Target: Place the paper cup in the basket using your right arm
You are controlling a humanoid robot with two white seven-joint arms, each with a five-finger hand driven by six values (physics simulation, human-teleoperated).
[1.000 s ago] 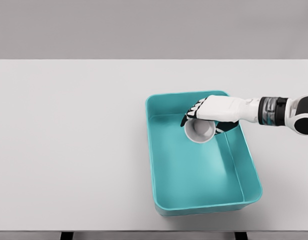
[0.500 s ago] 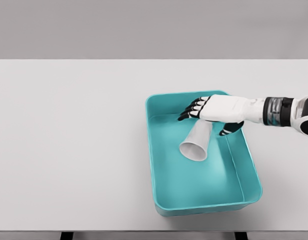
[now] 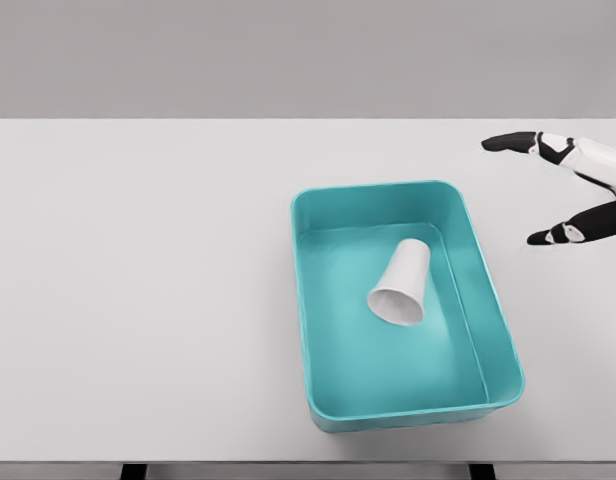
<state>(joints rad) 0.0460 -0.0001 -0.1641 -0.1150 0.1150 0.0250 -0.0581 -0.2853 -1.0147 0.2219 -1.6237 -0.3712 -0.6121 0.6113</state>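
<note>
Paper cup [image 3: 401, 284] lying on its side on the floor of the teal basket [image 3: 496, 330], toward the basket's far half and a little right of its middle, open mouth turned toward the near wall and slightly left, narrow base pointing toward the far right corner. White, tapered, mouth rim showing as a pale grey ellipse; touching only the basket floor, apart from all four walls. Basket itself a rectangular tub with rounded corners and a thin raised rim, standing flat on the pale grey bench [image 3: 148, 300], right of the bench's middle, long axis running near to far and skewed a little so the near end sits further right than the far end. Right hand [image 3: 573, 190] up and to the right of the basket, well clear of its rim and off past its far right corner, near the picture's right edge. White palm partly cut off by the frame; dark fingers [image 3: 508, 142] spread wide apart, one reaching left above, another [image 3: 558, 234] below it, holding nothing. Hand apart from both the cup and the basket. Plain grey wall beyond the bench's far edge.
</note>
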